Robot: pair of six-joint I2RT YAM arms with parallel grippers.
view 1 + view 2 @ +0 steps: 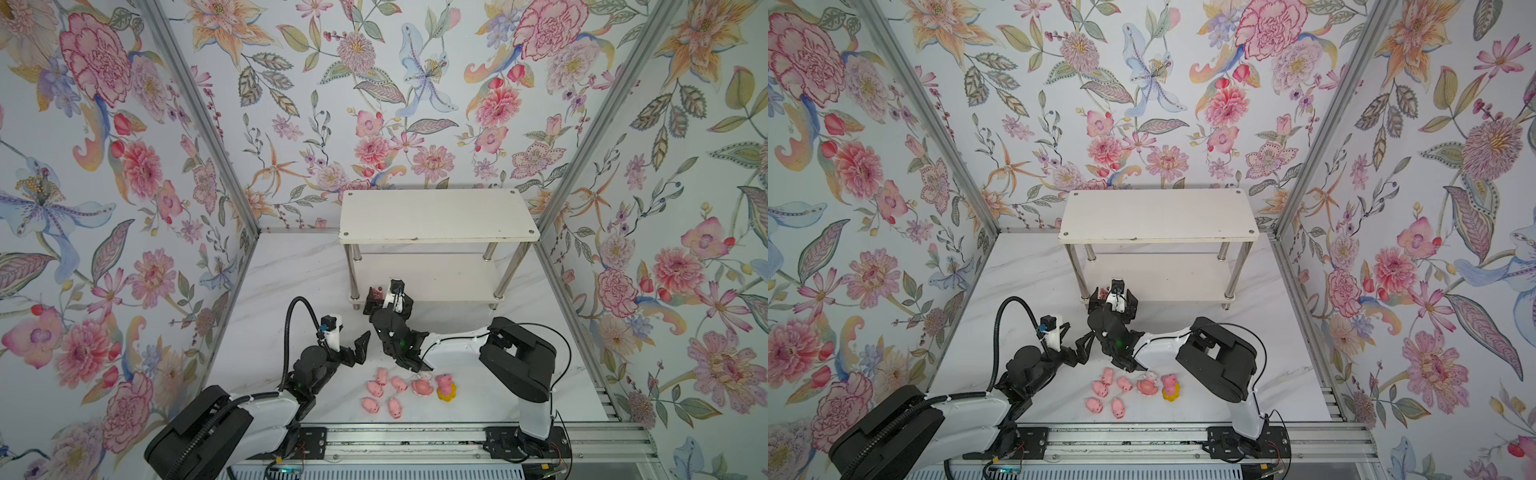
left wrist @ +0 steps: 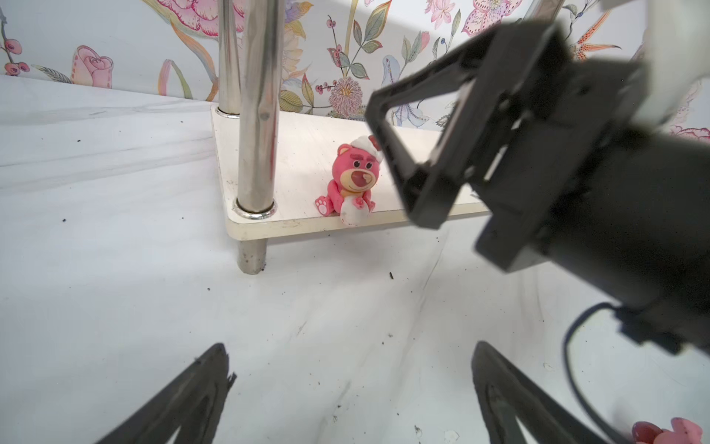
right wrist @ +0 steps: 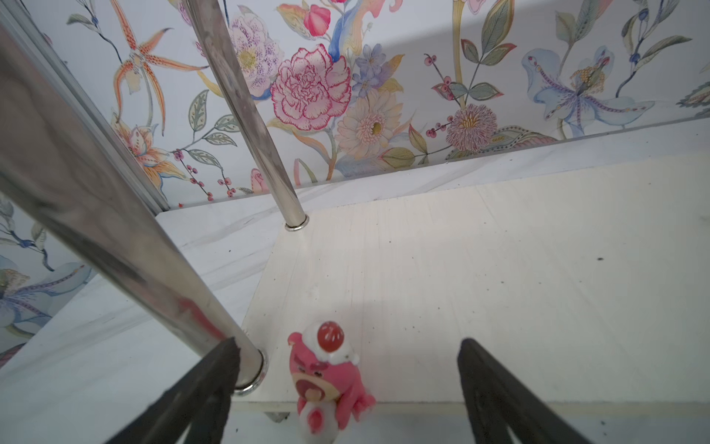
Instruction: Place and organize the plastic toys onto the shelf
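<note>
The white two-tier shelf point(image 1: 436, 216) stands at the back centre. On the front left corner of its lower tier point(image 3: 499, 269) sits a red-pink bear point(image 3: 326, 380) point(image 2: 351, 180), upright at the very edge. My right gripper point(image 3: 347, 340) point(image 1: 387, 303) is open around the bear, and neither finger touches it. My left gripper point(image 2: 349, 346) point(image 1: 355, 345) hovers open over bare table to the left, with nothing in it. Several pink pigs point(image 1: 381, 390), a pink-and-white toy point(image 1: 423, 386) and a yellow-petalled toy point(image 1: 445, 386) lie in a cluster on the table in front.
A chrome leg point(image 3: 115, 250) point(image 2: 257, 115) stands right beside the bear and close to one right finger. Floral walls enclose three sides. The arm bases sit on a metal rail point(image 1: 415, 440) at the front edge. The marble table point(image 1: 291, 282) spreads left of the shelf.
</note>
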